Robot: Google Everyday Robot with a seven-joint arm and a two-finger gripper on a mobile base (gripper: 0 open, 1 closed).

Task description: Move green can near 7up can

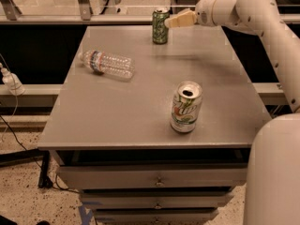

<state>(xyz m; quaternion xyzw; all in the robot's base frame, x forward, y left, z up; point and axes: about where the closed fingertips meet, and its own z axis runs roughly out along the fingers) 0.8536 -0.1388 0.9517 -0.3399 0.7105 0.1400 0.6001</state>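
Observation:
The green can [160, 26] stands upright near the far edge of the grey table [140, 102]. The 7up can [186, 107], silver-white with a green logo and an open top, stands upright near the front right of the table. My gripper [174, 21] reaches in from the right on a white arm and sits just right of the green can's upper part, very close to it.
A clear plastic water bottle [108, 63] lies on its side on the left part of the table. Drawers [154, 179] sit under the tabletop. My white arm [276, 46] runs down the right side. A rail and glass panel stand behind the far edge.

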